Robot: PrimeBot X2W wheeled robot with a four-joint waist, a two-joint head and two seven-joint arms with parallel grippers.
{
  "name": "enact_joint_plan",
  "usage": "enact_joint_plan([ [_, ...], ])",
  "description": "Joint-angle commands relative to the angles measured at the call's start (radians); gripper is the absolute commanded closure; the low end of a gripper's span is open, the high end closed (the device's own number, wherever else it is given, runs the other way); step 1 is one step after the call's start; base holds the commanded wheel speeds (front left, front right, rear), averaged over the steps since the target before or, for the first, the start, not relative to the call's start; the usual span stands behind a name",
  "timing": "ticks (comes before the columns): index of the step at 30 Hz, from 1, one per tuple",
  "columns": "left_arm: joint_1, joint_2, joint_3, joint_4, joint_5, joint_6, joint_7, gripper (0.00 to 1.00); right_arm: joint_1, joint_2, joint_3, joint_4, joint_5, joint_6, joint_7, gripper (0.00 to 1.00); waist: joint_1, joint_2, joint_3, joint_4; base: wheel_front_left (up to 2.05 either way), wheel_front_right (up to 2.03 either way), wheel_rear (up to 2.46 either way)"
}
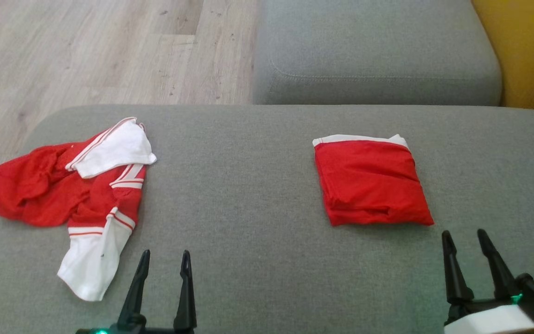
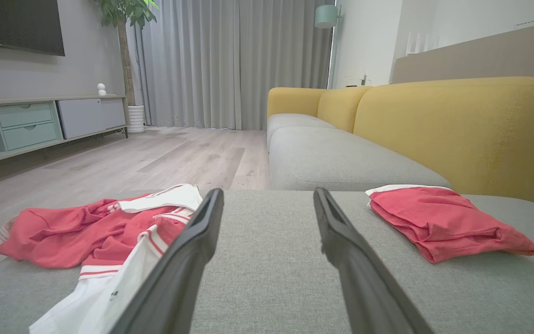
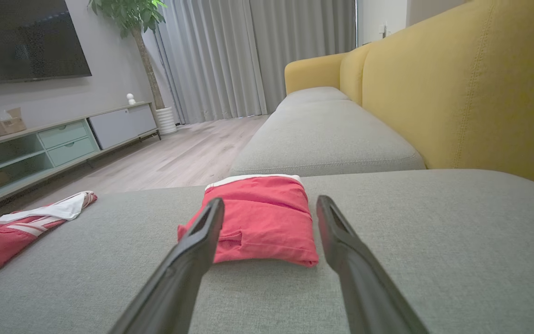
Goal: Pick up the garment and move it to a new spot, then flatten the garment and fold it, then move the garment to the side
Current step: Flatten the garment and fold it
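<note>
Coarse matt grey cloth covers the cushion [image 1: 257, 195]; the folded garment [image 1: 371, 183] is smooth red fabric.

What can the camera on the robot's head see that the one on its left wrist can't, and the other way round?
Head view, not left wrist view: the right gripper, open and empty, just short of the folded red garment.
Left wrist view, not head view: the television, potted plant, grey curtains and low cabinet across the room.
Both: the open left gripper, the crumpled red and white garment, the folded one, the grey cushion and wooden floor.
</note>
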Motion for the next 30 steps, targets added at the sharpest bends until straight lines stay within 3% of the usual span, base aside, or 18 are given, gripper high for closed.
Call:
enact_joint_plan([
  [1, -0.036, -0.003, 0.038, -0.026, 0.01, -0.005, -0.005, 0.0, -0.031, -0.01, 0.007, -0.039, -0.016, 0.007, -0.011, 0.0, 0.0, -0.0001, -0.003, 0.001, 0.0, 0.0, 0.0],
  [30, -0.05, -0.003, 0.051, 0.017, 0.027, -0.009, -0.005, 0.0, -0.022, 0.01, 0.011, -0.008, -0.03, 0.007, -0.011, 0.0, 0.0, -0.0001, -0.007, -0.018, 0.0, 0.0, 0.0],
])
